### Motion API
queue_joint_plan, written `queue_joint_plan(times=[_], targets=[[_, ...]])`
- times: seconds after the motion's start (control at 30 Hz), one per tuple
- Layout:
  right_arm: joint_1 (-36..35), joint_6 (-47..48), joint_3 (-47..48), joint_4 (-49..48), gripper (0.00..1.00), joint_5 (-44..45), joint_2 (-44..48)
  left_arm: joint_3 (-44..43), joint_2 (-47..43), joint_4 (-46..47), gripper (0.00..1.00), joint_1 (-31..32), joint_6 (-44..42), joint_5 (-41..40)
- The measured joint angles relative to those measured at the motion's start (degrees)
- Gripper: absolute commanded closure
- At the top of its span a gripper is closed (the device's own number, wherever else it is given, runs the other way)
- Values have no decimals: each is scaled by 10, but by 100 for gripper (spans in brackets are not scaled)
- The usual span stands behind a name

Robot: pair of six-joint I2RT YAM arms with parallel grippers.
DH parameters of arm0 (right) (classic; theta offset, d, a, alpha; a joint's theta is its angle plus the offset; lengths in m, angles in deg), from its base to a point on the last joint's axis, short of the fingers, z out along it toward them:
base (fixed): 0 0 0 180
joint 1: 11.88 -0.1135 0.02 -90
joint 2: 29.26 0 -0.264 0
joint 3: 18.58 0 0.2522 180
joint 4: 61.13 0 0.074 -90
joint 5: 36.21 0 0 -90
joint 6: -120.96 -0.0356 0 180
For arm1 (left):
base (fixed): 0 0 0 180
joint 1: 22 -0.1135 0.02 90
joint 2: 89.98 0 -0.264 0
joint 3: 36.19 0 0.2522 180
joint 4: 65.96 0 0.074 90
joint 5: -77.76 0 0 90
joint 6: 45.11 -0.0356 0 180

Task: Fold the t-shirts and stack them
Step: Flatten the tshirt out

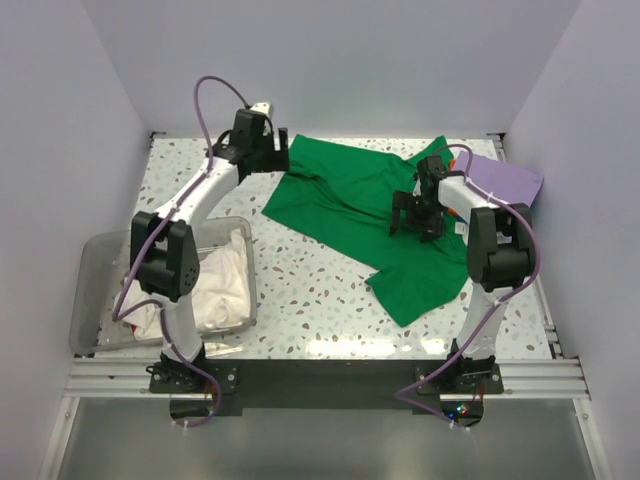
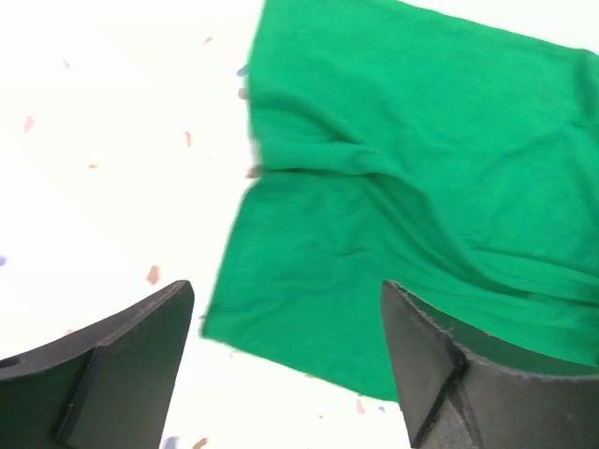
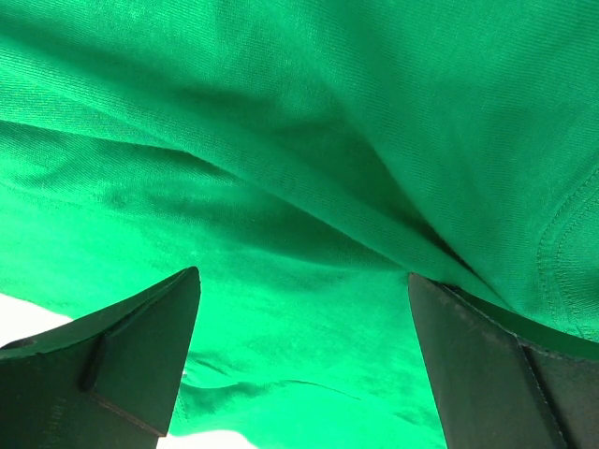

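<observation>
The green t-shirt [image 1: 345,200] lies rumpled, not yet folded, on the table [image 1: 300,295]. The lavender one [image 1: 510,180] sits at the far right, and the white ones [image 1: 222,280] wait in the bin [image 1: 95,262]. My left claw [image 2: 285,290] and right claw [image 3: 304,276] hang open above the green cloth, holding nothing, so I judge most of the work remains.

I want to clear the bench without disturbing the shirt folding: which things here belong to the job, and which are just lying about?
Belongs to the job:
- green t-shirt, spread on the table
- purple t-shirt, far right
- white t-shirts, in the bin

Also needed for the job:
- clear plastic bin, near left
- speckled table
</observation>
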Motion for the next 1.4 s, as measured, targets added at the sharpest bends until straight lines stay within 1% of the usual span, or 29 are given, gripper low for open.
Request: queue_joint_plan(times=[0.03,0.1,0.13,0.2,0.3,0.33,0.4,0.47,0.97,1.1,1.13,1.17,1.2,1.27,1.3,1.4], targets=[[0,0,0,0,4,0,0,8,-7,-3,21,-8,1,-5],[0,0,0,0,4,-2,0,20,-5,-10,24,-23,1,-12],[1,0,0,-1,4,-3,0,25,1,-18,30,-29,0,-16],[1,0,0,-1,4,-3,0,33,22,-35,34,-38,0,-20],[1,0,-3,-3,4,-3,1,50,53,-50,44,-42,-3,-20],[1,0,-5,-5,4,-4,3,54,61,-55,49,-43,-5,-19],[1,0,-7,-7,4,-4,5,59,75,-64,54,-43,-8,-14],[1,0,-8,-9,4,-4,5,59,84,-68,56,-43,-11,-10],[1,0,-11,-12,4,-5,8,70,104,-69,57,-45,-11,5],[1,0,-12,-12,4,-5,9,72,105,-57,69,-48,-9,16],[1,0,-13,-13,4,-5,9,73,105,-54,76,-49,-9,17],[1,0,-14,-14,4,-5,9,75,105,-50,80,-50,-8,21],[1,0,-14,-14,4,-5,10,77,105,-45,88,-51,-7,25],[1,0,-16,-16,4,-6,11,79,105,-37,97,-53,-3,34],[1,0,-16,-17,4,-6,11,81,105,-32,100,-54,-2,40],[1,0,-16,-17,4,-7,11,83,105,-25,100,-59,1,54]])
